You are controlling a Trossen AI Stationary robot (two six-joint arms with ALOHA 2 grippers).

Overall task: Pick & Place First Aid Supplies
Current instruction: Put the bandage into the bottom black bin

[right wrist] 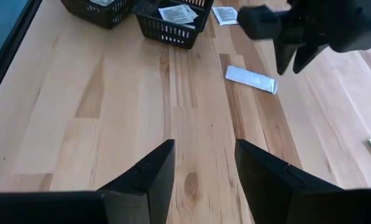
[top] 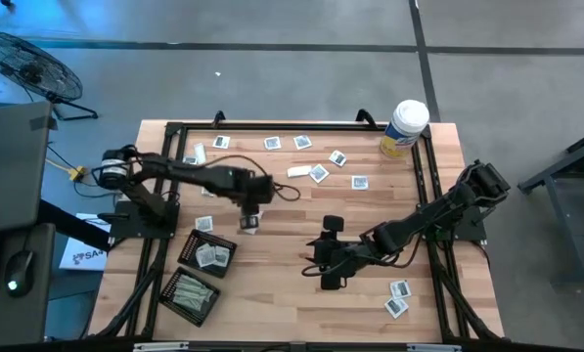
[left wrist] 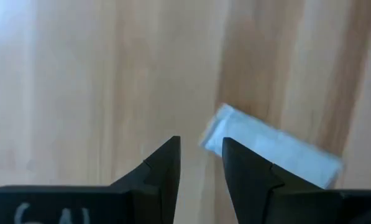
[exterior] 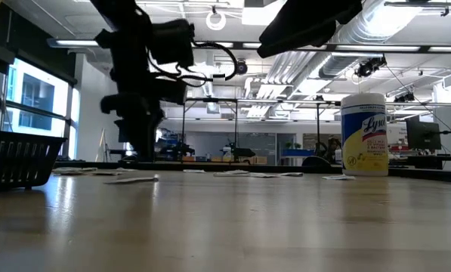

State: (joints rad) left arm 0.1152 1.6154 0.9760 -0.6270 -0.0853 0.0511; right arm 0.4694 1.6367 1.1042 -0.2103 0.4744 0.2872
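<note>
A narrow white strip packet [top: 249, 223] lies flat on the wooden table near the middle; it also shows in the left wrist view [left wrist: 272, 149] and the right wrist view [right wrist: 251, 79]. My left gripper [top: 253, 200] hangs open just above and beside it [left wrist: 201, 158], nothing between its fingers. More small square packets [top: 318, 173] lie scattered along the far side, and two [top: 398, 298] near the right front. My right gripper [top: 319, 264] waits open right of centre [right wrist: 204, 168], holding nothing.
Two black mesh trays stand at the front left, one [top: 208, 252] holding square packets, the other [top: 189, 293] pale green ones. A white canister with a yellow label [top: 404, 127] stands at the far right corner. Bare wood lies between the two grippers.
</note>
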